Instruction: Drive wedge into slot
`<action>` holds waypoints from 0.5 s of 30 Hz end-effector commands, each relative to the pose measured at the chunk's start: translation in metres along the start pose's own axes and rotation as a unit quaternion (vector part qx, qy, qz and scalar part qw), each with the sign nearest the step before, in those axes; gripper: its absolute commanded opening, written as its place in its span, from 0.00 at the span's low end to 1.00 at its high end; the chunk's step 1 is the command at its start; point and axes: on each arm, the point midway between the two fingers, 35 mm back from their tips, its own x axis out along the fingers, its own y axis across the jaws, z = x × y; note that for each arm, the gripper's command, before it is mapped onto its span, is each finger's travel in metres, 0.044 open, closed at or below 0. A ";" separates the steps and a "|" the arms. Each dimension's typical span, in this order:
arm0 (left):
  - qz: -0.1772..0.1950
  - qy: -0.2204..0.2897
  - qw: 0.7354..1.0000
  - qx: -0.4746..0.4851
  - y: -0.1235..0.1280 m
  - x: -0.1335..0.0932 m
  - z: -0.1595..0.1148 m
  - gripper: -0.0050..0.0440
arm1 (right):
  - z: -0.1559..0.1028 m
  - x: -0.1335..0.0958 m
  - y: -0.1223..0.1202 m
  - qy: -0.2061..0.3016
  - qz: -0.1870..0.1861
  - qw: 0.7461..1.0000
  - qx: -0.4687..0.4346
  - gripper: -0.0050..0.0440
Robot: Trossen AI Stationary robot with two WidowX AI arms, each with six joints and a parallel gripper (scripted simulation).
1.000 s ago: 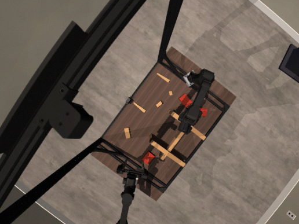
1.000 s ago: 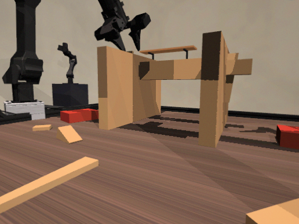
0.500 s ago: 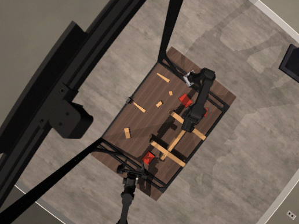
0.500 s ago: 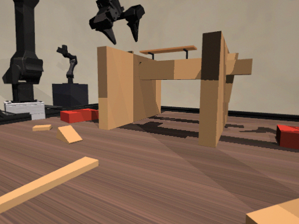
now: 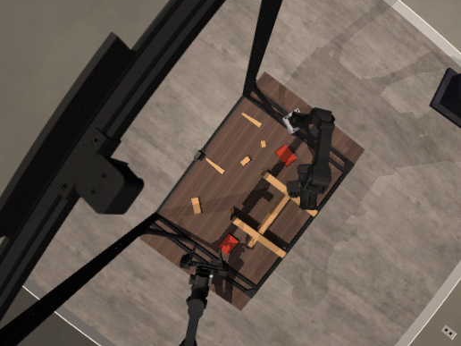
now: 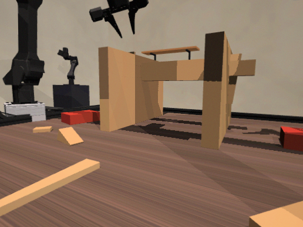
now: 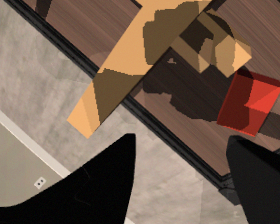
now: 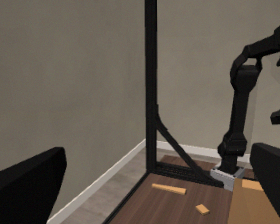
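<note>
Nearest us, a long, tapered pale wooden strip [image 5: 215, 165] [image 6: 50, 186] lies on the brown wooden tabletop [image 5: 223, 128] [image 6: 132, 172]. Beyond it, a pale wooden rail [image 5: 273, 215] [image 6: 191, 70] spans two upright boards; a tapered wooden wedge [image 6: 234, 90] stands at the rail's end past the right-hand board [image 6: 212, 101]. We cannot tell whether the opposite slot is filled. Above, our left pincer [image 6: 127, 36] [image 7: 181, 143] hangs partly open, empty. Our right pincer [image 5: 207, 252] [image 8: 159, 154] is wide and empty near a red block [image 5: 229, 243].
</note>
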 end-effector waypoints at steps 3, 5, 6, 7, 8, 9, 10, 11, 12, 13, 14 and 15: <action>-0.023 -0.097 0.974 -0.202 0.011 -0.017 0.001 0.27 | 0.000 0.000 0.000 0.000 0.000 1.000 0.000 1.00; -0.034 -0.126 0.956 -0.262 0.014 -0.024 0.000 0.17 | 0.000 0.000 0.000 0.000 0.000 1.000 0.000 1.00; -0.040 -0.140 0.945 -0.292 0.016 -0.027 0.000 0.12 | 0.000 0.000 0.000 0.000 0.000 1.000 0.000 1.00; -0.046 -0.154 0.933 -0.321 0.018 -0.031 -0.001 0.10 | 0.000 0.000 0.000 0.000 0.000 1.000 0.000 1.00; -0.053 -0.167 0.921 -0.348 0.019 -0.035 -0.001 0.10 | 0.000 0.000 0.000 0.000 0.000 1.000 0.000 1.00; -0.060 -0.179 0.907 -0.376 0.021 -0.038 -0.002 0.10 | 0.000 0.000 0.000 0.000 0.000 1.000 0.000 1.00; -0.067 -0.189 0.894 -0.402 0.022 -0.042 -0.002 0.10 | 0.000 0.000 0.000 0.000 0.000 1.000 0.000 1.00; -0.074 -0.197 0.879 -0.427 0.023 -0.045 -0.002 0.10 | 0.000 0.000 0.000 0.000 0.000 1.000 0.000 1.00; -0.081 -0.204 0.866 -0.449 0.024 -0.047 -0.003 0.10 | 0.000 0.000 0.000 0.000 0.000 1.000 0.000 1.00; -0.083 -0.207 0.862 -0.456 0.024 -0.048 -0.003 0.10 | 0.000 0.000 0.000 0.000 0.000 1.000 0.000 1.00; -0.083 -0.207 0.862 -0.456 0.024 -0.048 -0.003 0.10 | 0.000 0.000 0.000 0.000 0.000 1.000 0.000 1.00; -0.083 -0.207 0.862 -0.456 0.024 -0.048 -0.003 0.10 | 0.000 0.000 0.000 0.000 0.000 1.000 0.000 1.00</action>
